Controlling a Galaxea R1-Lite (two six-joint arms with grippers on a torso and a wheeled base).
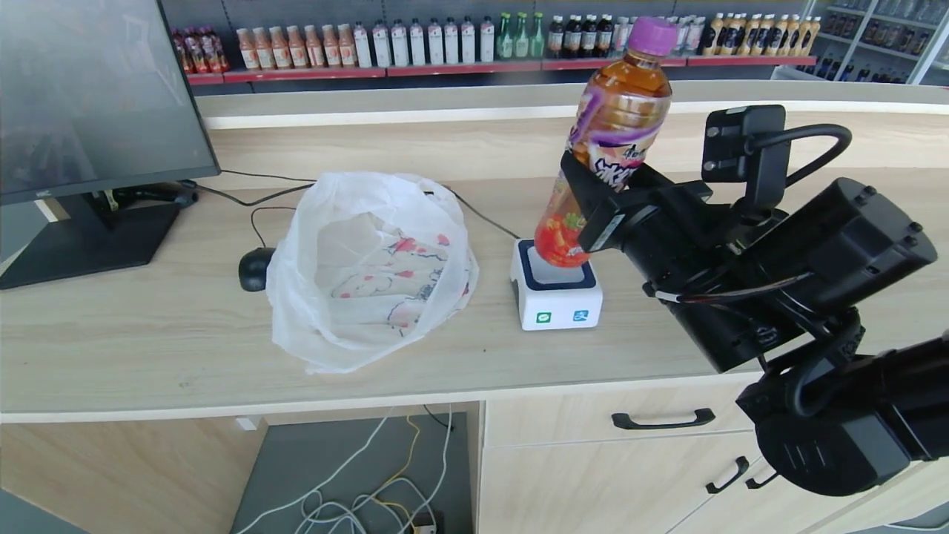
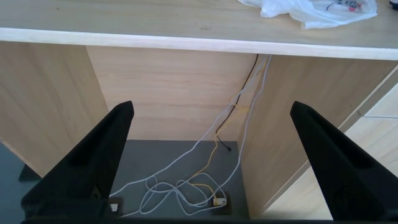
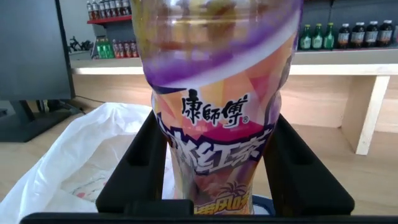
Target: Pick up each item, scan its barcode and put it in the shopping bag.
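My right gripper (image 1: 593, 194) is shut on a tea bottle (image 1: 614, 126) with a purple cap, held upright with its base just above the white barcode scanner (image 1: 554, 291) on the counter. In the right wrist view the bottle (image 3: 214, 118) sits between the two black fingers (image 3: 140, 158). A white plastic shopping bag (image 1: 371, 259) stands open to the scanner's left, with a print on the bag itself. My left gripper (image 2: 211, 162) hangs open in front of the counter edge, facing the cables on the floor.
A monitor (image 1: 89, 96) stands at the counter's back left, with a black mouse (image 1: 254, 268) beside the bag. Drawers with black handles (image 1: 662, 421) sit under the counter. Shelves of bottles (image 1: 474, 37) line the back wall.
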